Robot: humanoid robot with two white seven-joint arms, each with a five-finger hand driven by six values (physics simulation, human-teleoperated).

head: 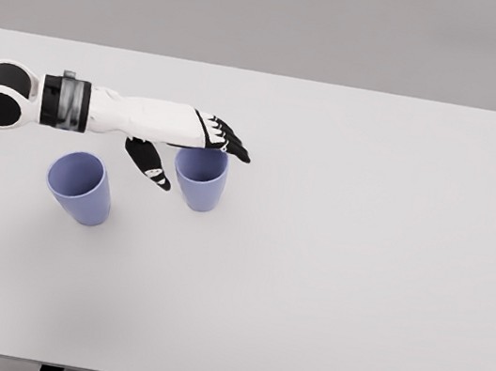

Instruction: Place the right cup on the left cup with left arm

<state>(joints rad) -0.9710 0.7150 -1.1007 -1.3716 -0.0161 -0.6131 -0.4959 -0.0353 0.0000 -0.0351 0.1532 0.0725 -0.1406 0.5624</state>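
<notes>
Where the left arm (pixel 99 109) reaches in from the picture's left edge, the right cup (pixel 200 179) stands upright on the white bench (pixel 359 261) directly beneath the fingers of the left hand (pixel 188 142); the fingers (pixel 231 143) stretch out over the far part of the cup's rim and hide it, while the thumb (pixel 149 162) hangs down just beside the cup's left wall; whether any finger actually touches the rim is hard to judge from this angle. The hand is spread and flat, palm down, gripping nothing; the forearm lies nearly level, running from the black-and-white shoulder joint at the left toward the middle of the bench. The left cup (pixel 81 186), of the same pale violet, stands near its twin and to the left of it, a little nearer the camera, apart from both the hand and the other cup; its mouth is open and tilted slightly toward the viewer.
</notes>
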